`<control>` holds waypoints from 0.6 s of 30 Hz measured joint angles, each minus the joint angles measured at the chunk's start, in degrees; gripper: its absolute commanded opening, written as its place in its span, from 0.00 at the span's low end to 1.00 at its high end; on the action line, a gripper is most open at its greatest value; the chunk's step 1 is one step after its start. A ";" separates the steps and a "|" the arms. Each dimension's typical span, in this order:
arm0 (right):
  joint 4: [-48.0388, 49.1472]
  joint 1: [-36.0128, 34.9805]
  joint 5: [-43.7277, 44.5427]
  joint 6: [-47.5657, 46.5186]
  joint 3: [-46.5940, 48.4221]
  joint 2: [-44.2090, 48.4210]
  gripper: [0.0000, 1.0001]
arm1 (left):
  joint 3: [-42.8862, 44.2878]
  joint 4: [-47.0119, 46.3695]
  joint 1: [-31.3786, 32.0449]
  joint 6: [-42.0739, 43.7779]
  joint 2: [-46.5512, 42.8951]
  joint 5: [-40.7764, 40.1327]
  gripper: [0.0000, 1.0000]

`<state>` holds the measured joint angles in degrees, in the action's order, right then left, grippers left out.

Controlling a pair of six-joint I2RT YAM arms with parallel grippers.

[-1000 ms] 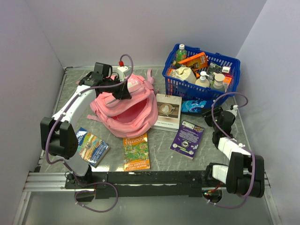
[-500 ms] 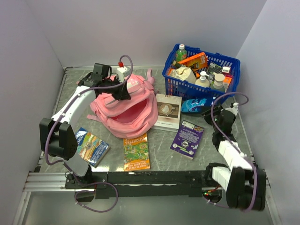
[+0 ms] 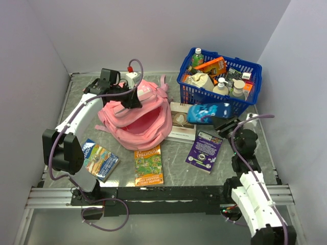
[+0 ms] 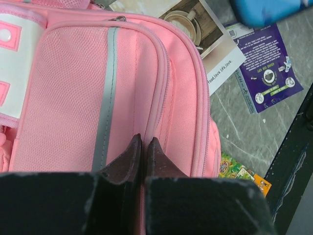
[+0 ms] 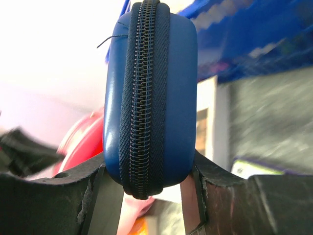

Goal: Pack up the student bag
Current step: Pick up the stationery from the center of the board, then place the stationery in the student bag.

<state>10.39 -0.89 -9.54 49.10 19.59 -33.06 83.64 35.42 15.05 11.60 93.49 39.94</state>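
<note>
The pink student bag (image 3: 137,118) lies open at the table's middle left, its mouth facing the near side. My left gripper (image 3: 132,100) is shut on the bag's upper flap (image 4: 122,98) and holds it up; the fingertips (image 4: 144,147) pinch pink fabric. My right gripper (image 3: 223,123) is shut on a blue zipped case (image 3: 208,112), held in the air above the books, right of the bag. In the right wrist view the case (image 5: 149,93) stands edge-on between the fingers, zipper facing the camera.
A blue plastic basket (image 3: 219,76) with bottles and packets stands at the back right. A white book (image 3: 182,121), a purple book (image 3: 204,151), an orange-green book (image 3: 148,165) and a blue book (image 3: 100,159) lie around the bag.
My right gripper has lifted the blue case off the table by the basket and carried it left toward the bag. The left gripper has kept holding the flap.
</note>
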 measured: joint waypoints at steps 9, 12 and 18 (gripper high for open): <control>5.09 -18.84 -0.79 3.72 3.06 -10.78 0.33 | 0.17 0.00 -0.15 -1.31 -0.35 0.35 0.01; 8.15 -23.93 0.04 4.24 6.91 -17.86 0.32 | 0.74 0.48 -0.31 -1.88 -1.03 0.50 0.01; 13.70 -30.32 1.70 4.22 17.59 -32.41 0.29 | 2.99 3.30 -0.52 -2.86 -2.47 2.27 0.01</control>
<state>24.10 -31.20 -7.84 53.32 37.19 -65.47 86.63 38.72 14.52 8.73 91.02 42.22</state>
